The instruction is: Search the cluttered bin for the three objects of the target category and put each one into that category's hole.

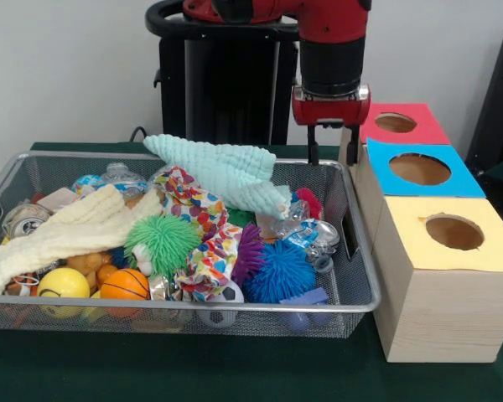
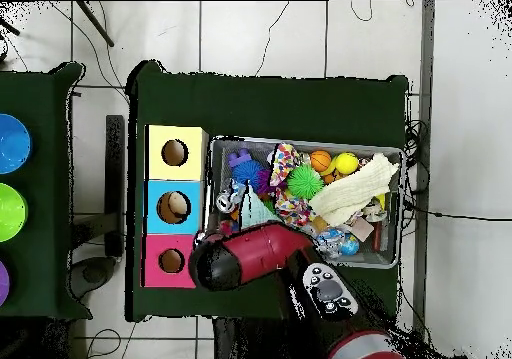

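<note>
The wire mesh bin (image 1: 151, 307) fills the left of the table and also shows in the overhead view (image 2: 300, 142). A crinkly clear plastic piece with blue and white marks (image 1: 307, 231) lies near the bin's right wall. A second one (image 1: 117, 177) lies at the far left among the clutter, and shows in the overhead view (image 2: 336, 241). My gripper (image 1: 329, 153) hangs open and empty over the bin's far right corner, beside the red-panelled hole. In the overhead view the arm hides the gripper, next to the red hole.
Wooden boxes stand right of the bin, with a red-panelled hole (image 1: 395, 123) and a yellow-panelled hole (image 1: 454, 232). The bin holds a mint cloth (image 1: 226, 172), a cream cloth (image 1: 67, 230), a green spiky ball (image 1: 163, 239), a blue spiky ball (image 1: 283, 272) and an orange ball (image 1: 124, 285).
</note>
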Robot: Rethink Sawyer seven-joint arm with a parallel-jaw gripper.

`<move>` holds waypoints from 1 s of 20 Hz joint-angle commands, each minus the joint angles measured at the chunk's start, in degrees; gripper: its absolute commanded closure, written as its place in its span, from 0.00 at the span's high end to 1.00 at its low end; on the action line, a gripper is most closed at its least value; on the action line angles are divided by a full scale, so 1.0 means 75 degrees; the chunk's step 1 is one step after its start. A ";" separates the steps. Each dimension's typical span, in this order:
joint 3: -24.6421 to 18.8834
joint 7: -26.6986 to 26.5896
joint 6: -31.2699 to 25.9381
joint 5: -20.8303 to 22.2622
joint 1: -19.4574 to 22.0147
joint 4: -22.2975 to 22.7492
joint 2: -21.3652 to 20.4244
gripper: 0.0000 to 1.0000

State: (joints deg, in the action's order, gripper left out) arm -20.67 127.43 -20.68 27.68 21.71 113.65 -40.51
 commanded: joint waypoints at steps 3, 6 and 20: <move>-0.0162 -0.0580 -0.0179 0.0335 0.0389 -0.1671 0.0951 1.00; -0.0295 -0.0803 -0.0384 0.0320 0.0510 -0.1843 0.1006 1.00; -0.0726 -0.1420 -0.0998 0.0476 0.1014 -0.2191 0.1057 1.00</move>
State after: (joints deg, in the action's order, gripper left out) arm -22.39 127.43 -22.82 27.72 28.09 102.74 -34.82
